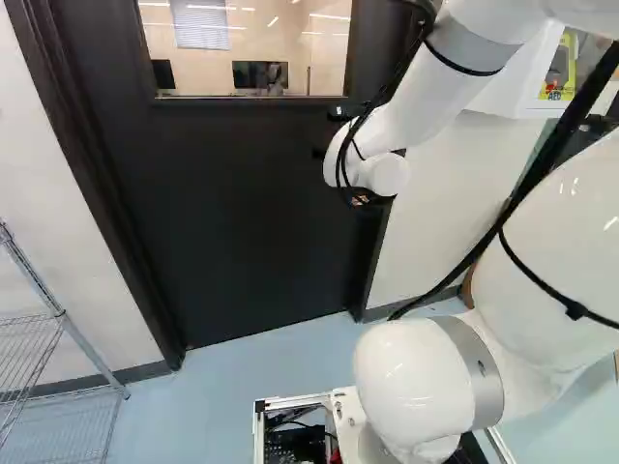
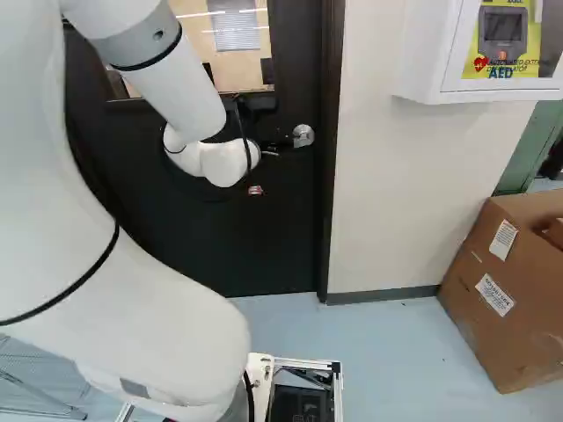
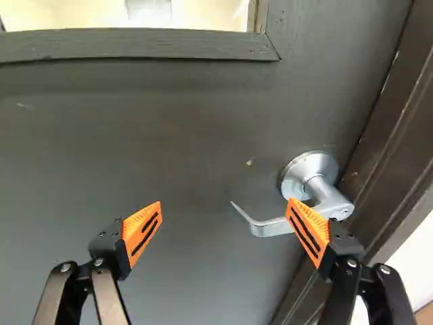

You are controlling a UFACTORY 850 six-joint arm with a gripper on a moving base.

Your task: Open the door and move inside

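Note:
The black door point(image 1: 222, 213) stands shut in its dark frame ahead of the arm. My gripper point(image 2: 255, 190) is in front of it, left of and lower than the silver handle point(image 2: 303, 135) in the right base view. Seen from the wrist, the gripper point(image 3: 225, 208) is open, its orange pads wide apart. The lever point(image 3: 272, 227) passes behind one finger point(image 3: 308, 230), and its bent free end shows in the gap between the fingers. Whether that finger touches the lever, I cannot tell. Nothing is held.
A window point(image 1: 247, 48) fills the door's upper part. White wall point(image 2: 396, 193) and a wall-mounted AED cabinet point(image 2: 422, 53) are right of the door, with a cardboard box point(image 2: 501, 299) on the floor. A wire rack point(image 1: 63, 319) stands at the left of the left base view.

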